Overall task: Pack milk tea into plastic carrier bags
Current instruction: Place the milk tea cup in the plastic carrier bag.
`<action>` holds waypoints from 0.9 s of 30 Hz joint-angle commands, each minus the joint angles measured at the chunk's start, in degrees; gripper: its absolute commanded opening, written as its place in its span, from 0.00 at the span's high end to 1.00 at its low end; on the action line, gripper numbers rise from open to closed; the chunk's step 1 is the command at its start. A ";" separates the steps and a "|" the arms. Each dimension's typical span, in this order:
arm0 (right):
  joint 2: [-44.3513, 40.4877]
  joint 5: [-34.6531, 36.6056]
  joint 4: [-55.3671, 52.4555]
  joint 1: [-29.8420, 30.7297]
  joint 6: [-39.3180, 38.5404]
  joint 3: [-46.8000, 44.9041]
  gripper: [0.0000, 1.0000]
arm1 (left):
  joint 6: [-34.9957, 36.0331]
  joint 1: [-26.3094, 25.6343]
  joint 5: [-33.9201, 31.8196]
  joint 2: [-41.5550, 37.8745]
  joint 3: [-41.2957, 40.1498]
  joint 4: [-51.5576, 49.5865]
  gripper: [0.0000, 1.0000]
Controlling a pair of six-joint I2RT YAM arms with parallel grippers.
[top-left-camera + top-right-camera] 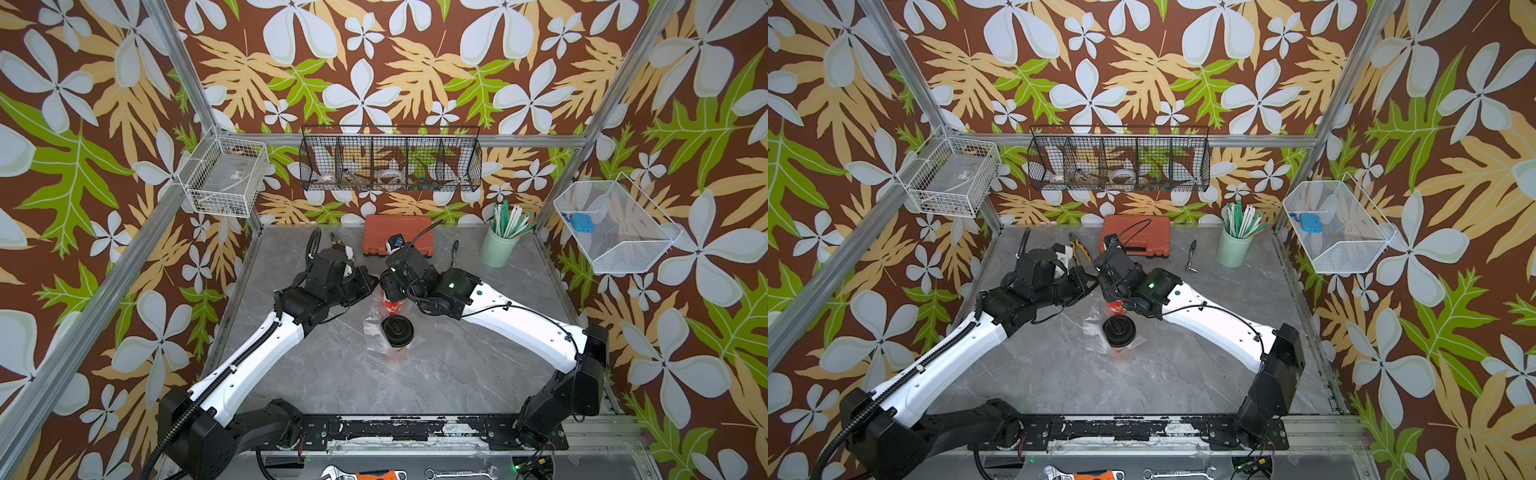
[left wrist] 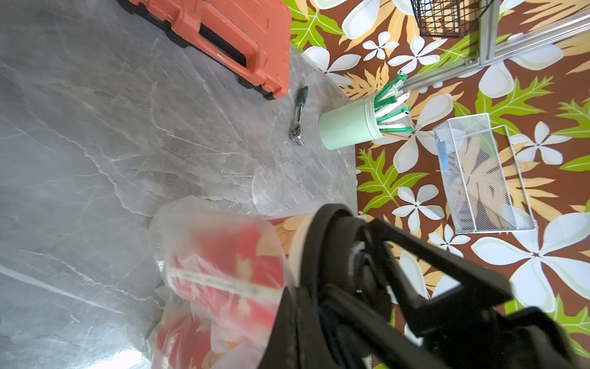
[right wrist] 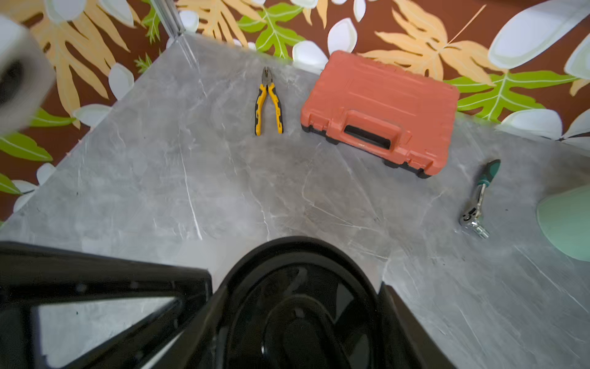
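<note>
Grey bench (image 1: 457, 374): my right claw (image 3: 295, 282) clamps the far cup (image 1: 392, 306) by its lid (image 3: 300, 319), 12 o'clock of the near cup (image 1: 398, 330); left claw (image 1: 375, 284) closed.

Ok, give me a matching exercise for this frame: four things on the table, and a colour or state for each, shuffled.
1 pliers
2 tool case
3 green cup
4 near milk tea cup

a holds straws
b black lid, clear bag around it
c yellow and black handles
d orange, shut

Pairs: 1-c, 2-d, 3-a, 4-b.
</note>
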 commanded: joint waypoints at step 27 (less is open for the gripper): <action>1.42 -3.71 -2.29 0.08 0.96 0.72 0.19 | -0.53 -0.28 -1.08 -3.05 0.20 0.16 1.00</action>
